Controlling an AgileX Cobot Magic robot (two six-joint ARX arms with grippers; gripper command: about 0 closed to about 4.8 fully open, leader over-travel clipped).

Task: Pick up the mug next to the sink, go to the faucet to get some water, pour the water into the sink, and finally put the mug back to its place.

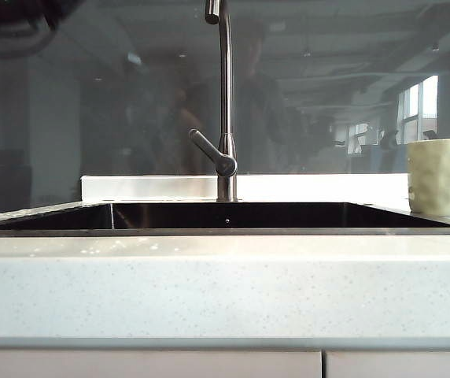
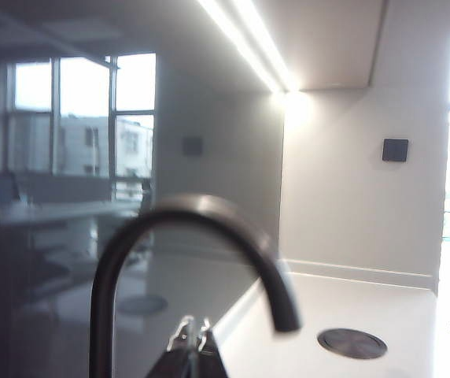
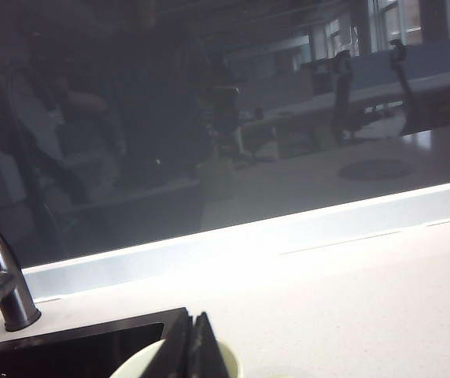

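The pale dimpled mug (image 1: 443, 177) stands upright on the counter at the right end of the sink (image 1: 225, 231). The steel gooseneck faucet (image 1: 225, 102) rises behind the sink's middle, its lever angled to the left. No water shows at the faucet. Neither gripper appears in the exterior view. My left gripper (image 2: 192, 331) is nearly shut, high up beside the faucet's curved neck (image 2: 193, 213). My right gripper (image 3: 196, 324) is shut with nothing between its fingers. The mug's rim (image 3: 229, 364) shows just beyond its tips, near the sink corner (image 3: 75, 346).
A dark glass backsplash (image 1: 130, 118) runs behind the pale speckled counter (image 1: 225, 291). A round dark disc (image 2: 352, 342) is set in the counter. The faucet base (image 3: 9, 307) stands at the sink's back edge. A dark shape (image 1: 5, 24) fills the top left corner.
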